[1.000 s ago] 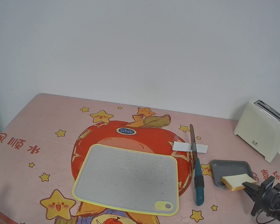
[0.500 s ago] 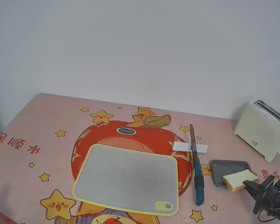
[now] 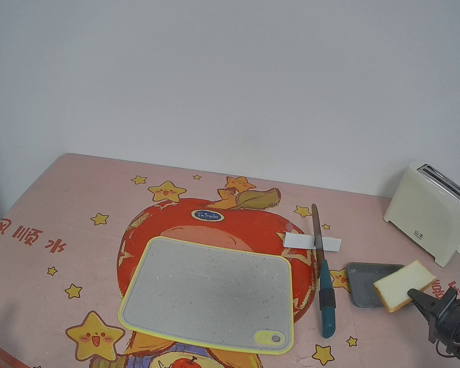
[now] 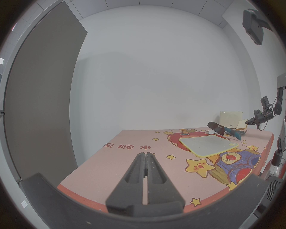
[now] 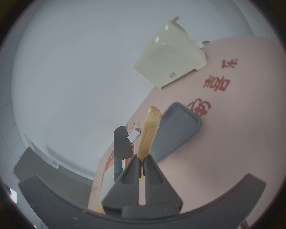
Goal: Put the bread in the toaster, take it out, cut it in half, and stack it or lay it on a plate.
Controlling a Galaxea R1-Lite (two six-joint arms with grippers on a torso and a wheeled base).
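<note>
A slice of bread (image 3: 403,285) hangs tilted just above the grey plate (image 3: 363,281), with my right gripper (image 3: 416,294) shut on its near edge. In the right wrist view the bread (image 5: 149,133) shows edge-on between the fingertips, above the grey plate (image 5: 175,130). The cream toaster (image 3: 429,212) stands at the table's far right, its slots facing up; the toaster (image 5: 169,57) lies beyond the plate. A teal-handled knife (image 3: 322,275) lies between the plate and the yellow-rimmed cutting board (image 3: 211,293). My left gripper (image 4: 146,155) is shut and holds nothing, off the table's near left corner.
A white paper strip (image 3: 311,242) lies under the knife blade. The table edge runs close behind my right gripper. Bare tablecloth stretches to the left of the cutting board.
My right gripper has lifted the bread off the plate and tipped it up, moving slightly right and toward the toaster. The left arm has not moved.
</note>
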